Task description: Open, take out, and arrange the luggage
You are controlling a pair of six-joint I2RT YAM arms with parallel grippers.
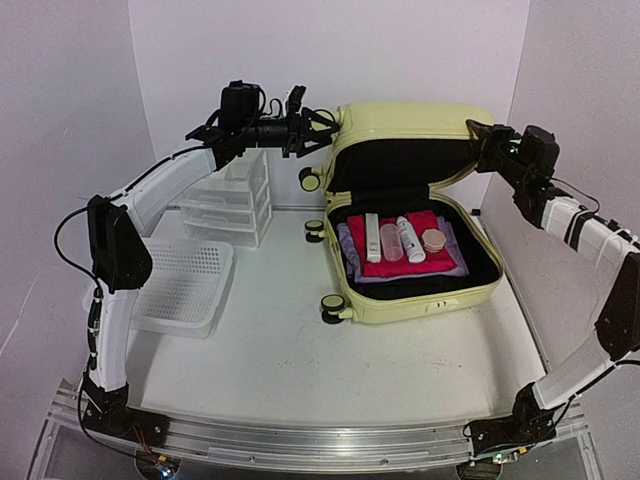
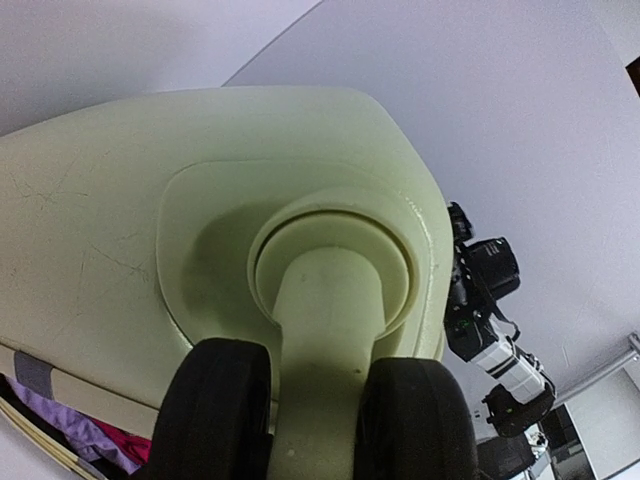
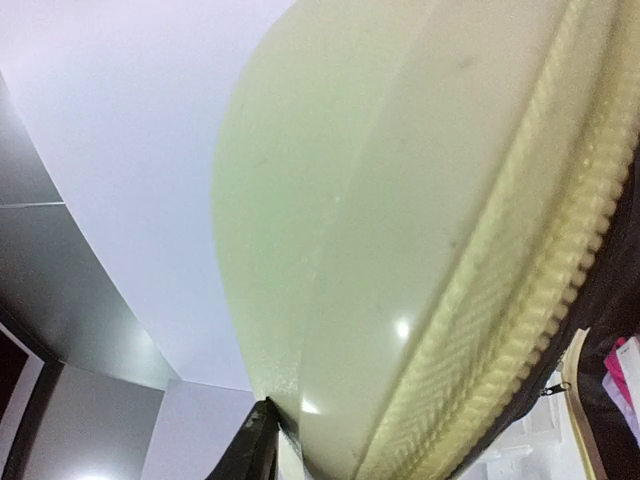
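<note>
The pale yellow luggage (image 1: 415, 290) lies on the table with its lid (image 1: 410, 125) partly raised, showing the black lining. Inside lie a red towel (image 1: 400, 262) on purple cloth, with a white tube (image 1: 372, 237), two bottles and a round jar (image 1: 433, 240) on top. My left gripper (image 1: 322, 128) is at the lid's top left corner; the left wrist view is filled by a spinner wheel (image 2: 325, 400) sitting right at the jaws. My right gripper (image 1: 480, 135) is at the lid's right edge; one dark finger (image 3: 255, 445) lies against the outer shell (image 3: 380, 230).
A white plastic drawer unit (image 1: 232, 200) stands left of the luggage, under my left arm. A white mesh basket (image 1: 185, 285) lies in front of it at the left. Walls stand close behind and to both sides.
</note>
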